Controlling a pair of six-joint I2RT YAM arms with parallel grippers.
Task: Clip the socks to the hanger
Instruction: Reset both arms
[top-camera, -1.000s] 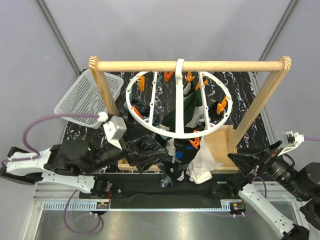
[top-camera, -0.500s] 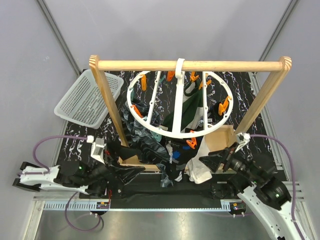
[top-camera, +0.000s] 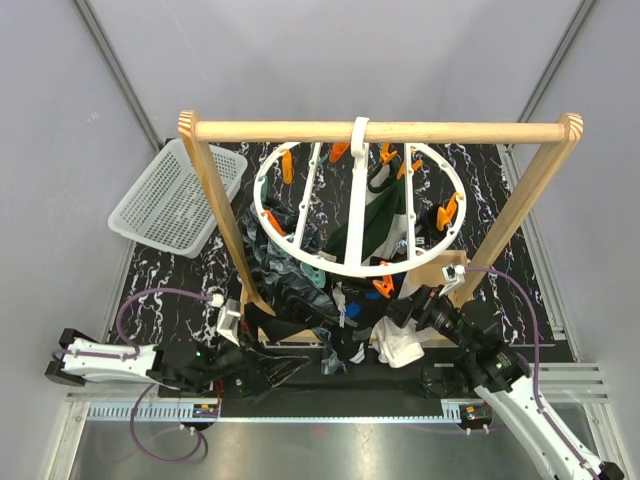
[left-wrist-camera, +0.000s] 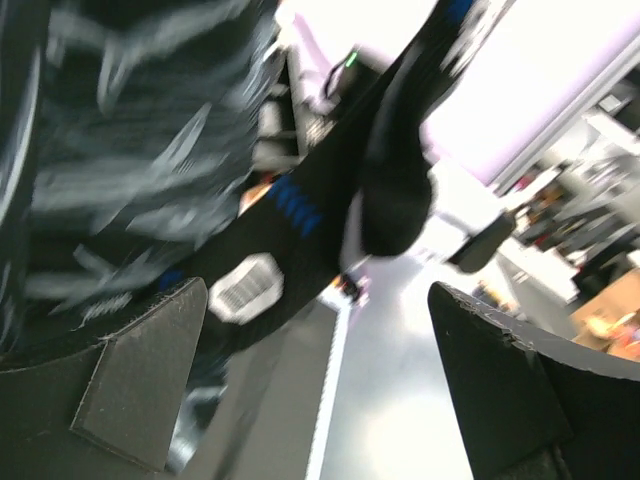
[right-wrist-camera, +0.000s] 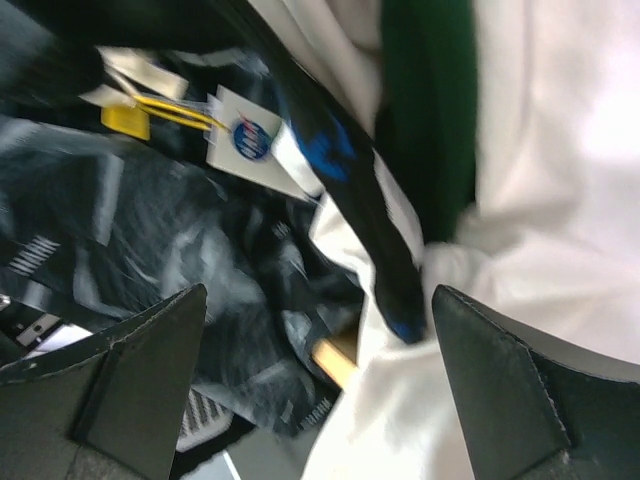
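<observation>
The hanger (top-camera: 443, 243), a white ring with orange pegs, hangs by its hook from the wooden rail. From it hang a dark green sock (top-camera: 375, 225), a mottled teal-grey sock (top-camera: 290, 290) and a black sock with blue marks (top-camera: 345, 320). My left gripper (top-camera: 275, 366) is low, below the mottled sock, open and empty. In the left wrist view (left-wrist-camera: 330, 400) the mottled sock (left-wrist-camera: 120, 150) and black sock (left-wrist-camera: 330, 190) hang above it. My right gripper (top-camera: 405, 312) is open and empty, facing the black sock (right-wrist-camera: 350, 190) and green sock (right-wrist-camera: 425, 110).
A larger white cloth (top-camera: 400, 340) hangs at the ring's right, just before the right gripper (right-wrist-camera: 320, 400). The wooden rail frame (top-camera: 380, 131) spans the table on two posts. A white mesh basket (top-camera: 175, 200) lies at the back left. A paper tag (right-wrist-camera: 245, 135) hangs among the socks.
The left arm has dropped low and pulled back toward the near edge. The right arm has swung left and forward, up to the hanging white cloth and socks.
</observation>
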